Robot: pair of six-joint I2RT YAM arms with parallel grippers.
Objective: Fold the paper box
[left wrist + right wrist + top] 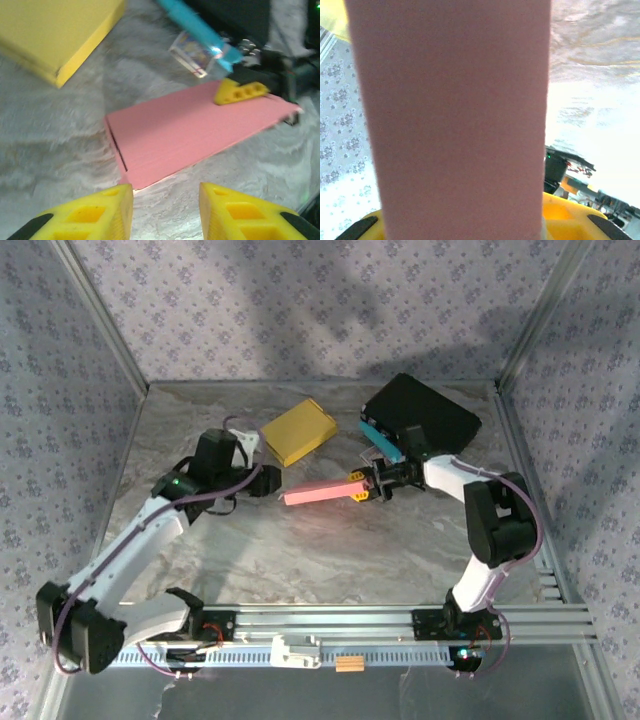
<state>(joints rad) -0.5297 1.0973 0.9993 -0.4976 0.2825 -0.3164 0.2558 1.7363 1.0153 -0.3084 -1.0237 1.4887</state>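
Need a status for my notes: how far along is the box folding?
Done: a yellow box sits formed at the back, though I cannot tell whether it belongs to this job. In hand: the right tool is shut on one end of the pink box, which is raised into shape; the left tool is open, just short of its other end. Left: at most the end flaps of the pink box.

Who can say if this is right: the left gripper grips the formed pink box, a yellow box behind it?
No: the right gripper grips the formed pink box, as the top external view shows; the yellow box is behind it.
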